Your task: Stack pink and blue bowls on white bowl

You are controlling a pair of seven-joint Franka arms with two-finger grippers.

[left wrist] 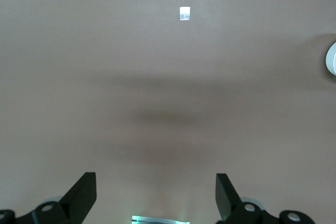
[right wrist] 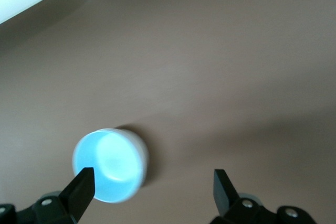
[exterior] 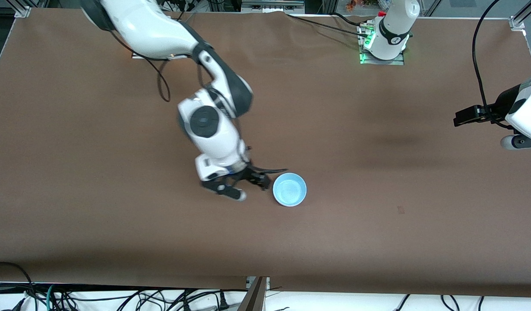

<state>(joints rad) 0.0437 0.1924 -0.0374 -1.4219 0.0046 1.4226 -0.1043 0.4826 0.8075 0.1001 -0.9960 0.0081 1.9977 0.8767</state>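
Observation:
The light blue bowl (exterior: 289, 189) stands upright on the brown table (exterior: 377, 242), near its middle. In the right wrist view the blue bowl (right wrist: 107, 166) shows a pale outer wall; I cannot tell whether another bowl sits under it. The pink bowl and the white bowl do not show as separate things. My right gripper (exterior: 253, 188) is raised beside the blue bowl, toward the right arm's end of the table, open and holding nothing. Seen from its own wrist, the right gripper (right wrist: 152, 182) has one fingertip (right wrist: 83, 182) in front of the bowl's edge. My left gripper (left wrist: 156, 192) is open and empty over bare table.
The left arm (exterior: 522, 114) waits at its end of the table, at the view's edge. A small pale tag (left wrist: 184, 13) lies flat on the tabletop (left wrist: 168, 77). The left arm's base (exterior: 388, 41) stands at the table's edge farthest from the front camera, with cables beside it.

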